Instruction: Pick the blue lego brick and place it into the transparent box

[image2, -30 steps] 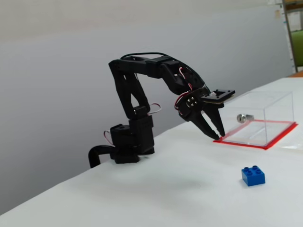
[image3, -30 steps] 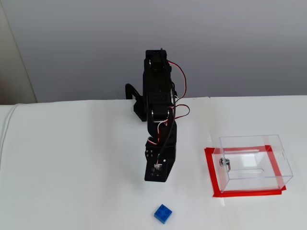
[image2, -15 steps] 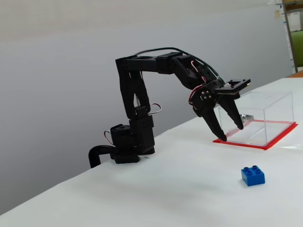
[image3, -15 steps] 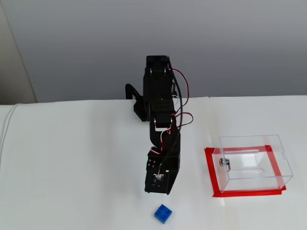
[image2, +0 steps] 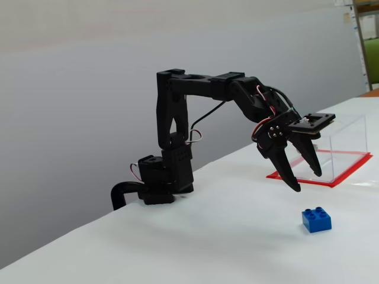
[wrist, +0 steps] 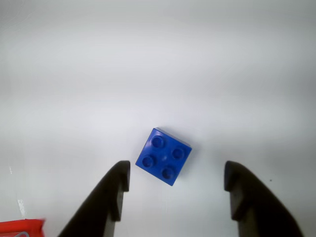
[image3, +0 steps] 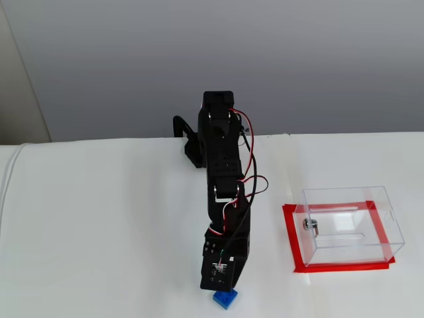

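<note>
On the white tabletop (image3: pixel 99 225) the black arm (image2: pixel 195 89) reaches out from its base near the back edge, and to the right of it in a fixed view stands the clear plastic rectangular box with the red base rim (image3: pixel 349 225). It sits towards the right edge of the tabletop, and in the other fixed view it shows behind the gripper at the far right (image2: pixel 343 148). A small silver metal piece (image3: pixel 310 225) is fixed at its left wall. Apart from that fitting, I can see nothing lying inside the box.

The black two-finger gripper (image2: pixel 305 180) hangs above the table with its fingers pointing down and partly open, holding nothing and touching nothing. In the wrist view the two dark fingertips come up from the bottom edge, one at the left (wrist: pixel 116 190) and one at the right (wrist: pixel 242 192), with bare white table between them.

The small bright blue plastic brick with four round studs (wrist: pixel 163 156) lies on the table studs up, turned a little askew, just ahead of the gap between the fingertips and nearer the left one in the wrist view. In a fixed view it rests on the tabletop below and slightly right of the gripper (image2: pixel 316 219), clear of the fingers. From the other fixed camera it peeks out at the front edge, just under the gripper's end (image3: pixel 226 299), well apart from the box.
</note>
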`<state>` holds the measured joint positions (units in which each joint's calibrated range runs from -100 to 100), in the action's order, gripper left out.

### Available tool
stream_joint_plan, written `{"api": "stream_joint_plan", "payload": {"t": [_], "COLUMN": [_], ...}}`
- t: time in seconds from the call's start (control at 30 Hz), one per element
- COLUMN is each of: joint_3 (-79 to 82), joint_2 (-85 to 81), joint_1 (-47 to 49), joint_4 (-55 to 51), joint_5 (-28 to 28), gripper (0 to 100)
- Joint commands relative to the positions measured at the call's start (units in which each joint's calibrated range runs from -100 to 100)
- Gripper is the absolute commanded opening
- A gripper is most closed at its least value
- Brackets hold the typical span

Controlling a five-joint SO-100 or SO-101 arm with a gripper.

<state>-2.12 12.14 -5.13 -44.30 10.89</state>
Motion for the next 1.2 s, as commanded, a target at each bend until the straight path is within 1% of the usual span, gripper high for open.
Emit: {"api": "stream_joint_plan", "payload": {"t": [0.0,0.43,0.53,0.6,0.83,1.17], "joint_3": [-4.5,-5.7,-7.7,-9.9,-15.1,-15.1], "joint_2": [1.1,6.9,8.0,8.9,12.3,14.6], "joint_1": [1.0,3.3,3.3,3.3,2.7,2.1], "joint_4": [-0.2,-0.2,-0.2,-0.2,-3.8,-3.8], "joint_5": [1.3,8.8,9.1,9.1,9.3,9.3], "gripper": [22,23,30,32,32,32]}}
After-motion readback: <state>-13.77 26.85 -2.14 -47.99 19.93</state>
